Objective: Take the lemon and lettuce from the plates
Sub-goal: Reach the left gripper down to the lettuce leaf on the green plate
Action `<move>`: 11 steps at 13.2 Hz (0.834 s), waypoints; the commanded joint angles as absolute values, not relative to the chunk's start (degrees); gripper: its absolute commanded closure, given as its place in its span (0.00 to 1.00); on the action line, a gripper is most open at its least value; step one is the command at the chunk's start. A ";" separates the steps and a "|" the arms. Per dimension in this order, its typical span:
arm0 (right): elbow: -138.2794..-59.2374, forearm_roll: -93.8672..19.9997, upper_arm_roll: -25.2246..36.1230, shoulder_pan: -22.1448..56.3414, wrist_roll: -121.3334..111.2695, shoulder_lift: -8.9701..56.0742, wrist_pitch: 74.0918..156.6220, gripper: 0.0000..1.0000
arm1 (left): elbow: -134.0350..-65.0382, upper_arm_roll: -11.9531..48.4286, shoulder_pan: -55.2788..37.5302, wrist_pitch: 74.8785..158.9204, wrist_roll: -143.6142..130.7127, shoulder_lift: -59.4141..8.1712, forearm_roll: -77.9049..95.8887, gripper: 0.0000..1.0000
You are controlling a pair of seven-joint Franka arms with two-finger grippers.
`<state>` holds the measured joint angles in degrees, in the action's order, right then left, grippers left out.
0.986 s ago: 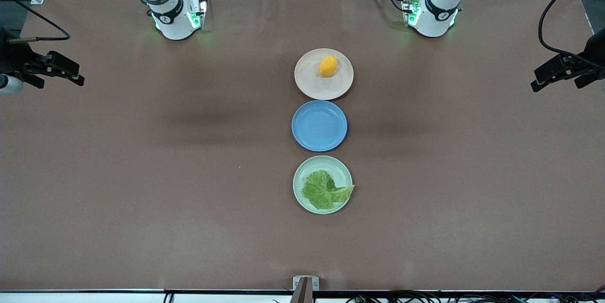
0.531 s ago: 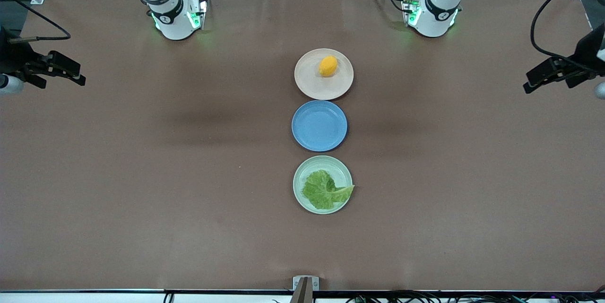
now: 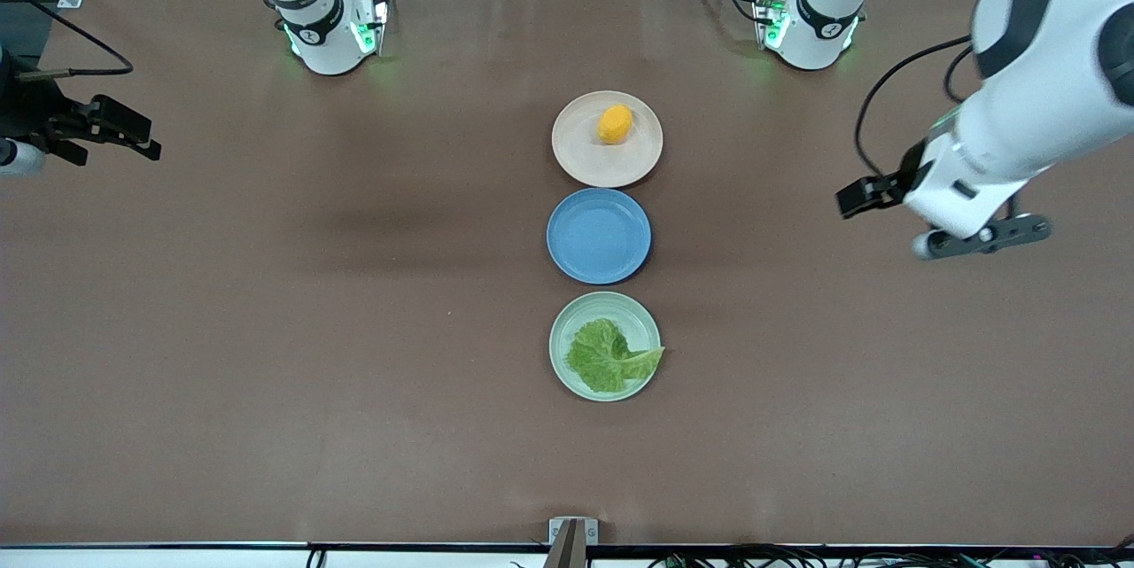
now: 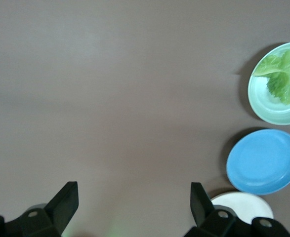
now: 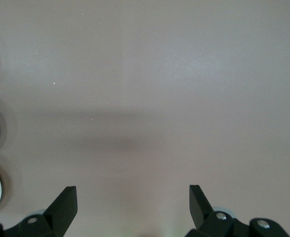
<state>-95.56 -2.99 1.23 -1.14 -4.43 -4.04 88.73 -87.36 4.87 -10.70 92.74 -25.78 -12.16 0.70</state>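
Note:
The lemon [image 3: 616, 123] lies on the beige-pink plate [image 3: 580, 151], the plate nearest the robots' bases. The lettuce [image 3: 607, 357] lies on the mint green plate [image 3: 567, 329], the plate nearest the front camera. Its pale stem end pokes over the rim. My left gripper [image 3: 864, 196] is open and empty, up over bare table toward the left arm's end, about level with the blue plate. The left wrist view shows its open gripper [image 4: 134, 190], the lettuce [image 4: 285, 74] and the mint plate [image 4: 275, 111]. My right gripper [image 3: 142, 138] is open and empty at the right arm's end of the table.
A blue plate [image 3: 599, 236] sits empty between the two task plates, all three in a row down the middle of the brown table. It also shows in the left wrist view [image 4: 263, 160]. The right wrist view shows the open right gripper [image 5: 133, 192] over bare table.
My left arm has swung in from the table's end toward the row of plates. The right gripper has hardly moved. The lemon, lettuce and plates have not moved.

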 commanded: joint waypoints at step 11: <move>-93.53 -2.81 0.88 -0.79 -4.74 2.95 88.69 0.00 | -76.64 4.66 -26.70 135.42 -54.14 -41.29 4.22 0.00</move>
